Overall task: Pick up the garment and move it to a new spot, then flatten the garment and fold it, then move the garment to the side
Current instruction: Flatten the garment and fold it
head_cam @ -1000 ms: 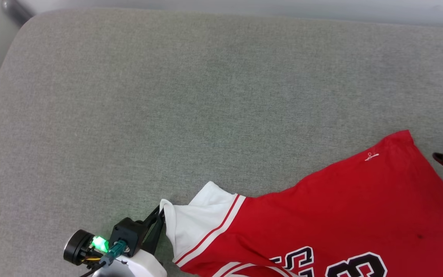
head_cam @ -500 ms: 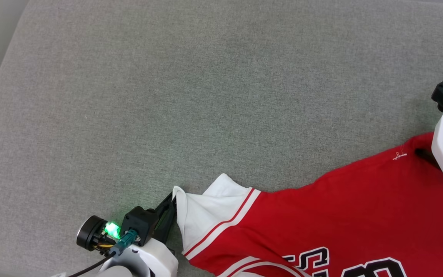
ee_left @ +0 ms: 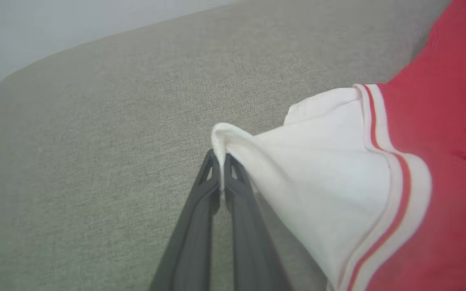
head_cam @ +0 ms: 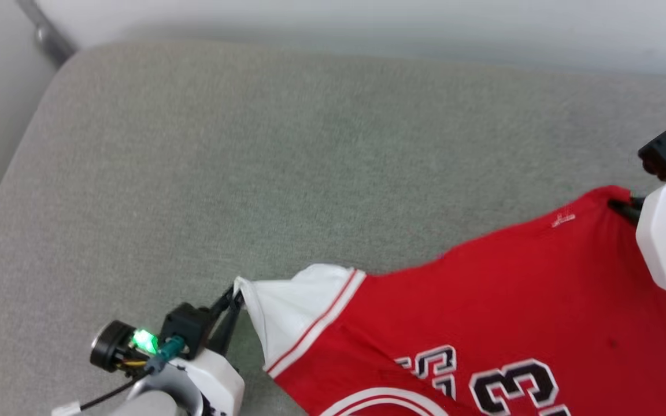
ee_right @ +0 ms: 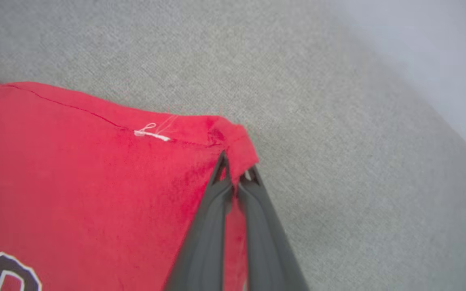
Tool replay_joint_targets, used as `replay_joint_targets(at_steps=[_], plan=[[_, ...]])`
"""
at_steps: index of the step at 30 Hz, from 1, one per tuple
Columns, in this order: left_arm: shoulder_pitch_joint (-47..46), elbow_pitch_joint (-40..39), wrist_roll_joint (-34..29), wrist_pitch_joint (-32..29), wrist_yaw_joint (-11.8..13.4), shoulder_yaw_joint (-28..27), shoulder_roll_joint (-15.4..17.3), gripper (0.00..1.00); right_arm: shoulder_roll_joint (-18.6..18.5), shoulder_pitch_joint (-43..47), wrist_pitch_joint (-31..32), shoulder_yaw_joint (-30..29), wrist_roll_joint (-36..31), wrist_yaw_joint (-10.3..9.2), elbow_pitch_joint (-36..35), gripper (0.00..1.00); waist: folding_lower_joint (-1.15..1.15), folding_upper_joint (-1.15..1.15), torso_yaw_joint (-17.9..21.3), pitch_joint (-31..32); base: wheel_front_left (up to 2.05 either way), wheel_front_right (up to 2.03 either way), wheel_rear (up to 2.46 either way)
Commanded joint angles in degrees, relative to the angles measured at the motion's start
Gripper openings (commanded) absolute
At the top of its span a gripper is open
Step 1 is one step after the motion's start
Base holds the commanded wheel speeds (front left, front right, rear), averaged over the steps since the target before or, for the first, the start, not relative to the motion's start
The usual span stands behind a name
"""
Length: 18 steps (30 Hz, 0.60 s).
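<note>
The garment (head_cam: 483, 300) is a red T-shirt with white sleeves and dark numbers, stretched across the lower right of the head view. My left gripper (head_cam: 233, 297) is shut on the tip of the white sleeve (ee_left: 318, 169), with the cloth pinched between its fingertips (ee_left: 221, 161). At the right edge my right gripper (head_cam: 622, 207) is shut on the red hem corner (ee_right: 233, 141), beside a tiny white mark (ee_right: 152, 133). The cloth between the two grips is pulled taut and partly raised.
A grey fabric cushion (head_cam: 310, 162) spreads under everything, with open room to the left and at the back. Its rounded far edge meets a pale wall (head_cam: 367, 23). A dark bar (head_cam: 47, 34) shows at the upper left corner.
The right gripper came in from the right edge and closed on the red hem corner. The left gripper kept its hold on the sleeve. The head camera shifted, so the whole picture moved.
</note>
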<state>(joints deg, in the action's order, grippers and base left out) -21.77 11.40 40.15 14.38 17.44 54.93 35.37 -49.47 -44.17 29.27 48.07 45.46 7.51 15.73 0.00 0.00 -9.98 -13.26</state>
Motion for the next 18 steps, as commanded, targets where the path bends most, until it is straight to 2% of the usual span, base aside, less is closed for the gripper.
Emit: replay_joint_targets(at_steps=[1,7,8,15,18], plan=[[-1.64,-0.36,-0.31,0.32,0.06,-0.72,0.67,0.0,-0.46,-0.78,-1.7,-0.21,0.38,-0.04,-0.44,0.0,0.0,0.0,2.05,3.82,0.0,0.0,0.0],[-8.81,-1.44,-1.7,-0.71,-1.47,-2.92,2.92,0.0,-1.69,-3.39,-7.27,-2.28,-0.39,-0.05,-2.34,0.0,0.0,0.0,4.26,6.64,0.0,0.0,0.0],[-14.86,-1.14,-4.09,-2.32,-3.25,-2.91,3.75,0.0,-1.17,-6.15,-8.76,-4.08,-1.54,-0.04,-2.69,0.0,0.0,0.0,5.44,6.52,0.0,0.0,0.0],[-32.1,0.42,-7.64,-6.18,-7.88,-5.28,3.66,0.0,2.31,-15.91,-9.8,-9.01,-5.37,-0.05,-0.89,0.0,0.0,0.0,7.99,2.01,0.0,0.0,0.0],[-37.34,1.59,-8.71,-6.81,-8.88,-6.15,3.2,0.0,3.58,-19.33,-9.21,-9.83,-7.04,-0.04,0.54,0.0,0.0,0.0,8.55,0.32,0.0,0.0,0.0]])
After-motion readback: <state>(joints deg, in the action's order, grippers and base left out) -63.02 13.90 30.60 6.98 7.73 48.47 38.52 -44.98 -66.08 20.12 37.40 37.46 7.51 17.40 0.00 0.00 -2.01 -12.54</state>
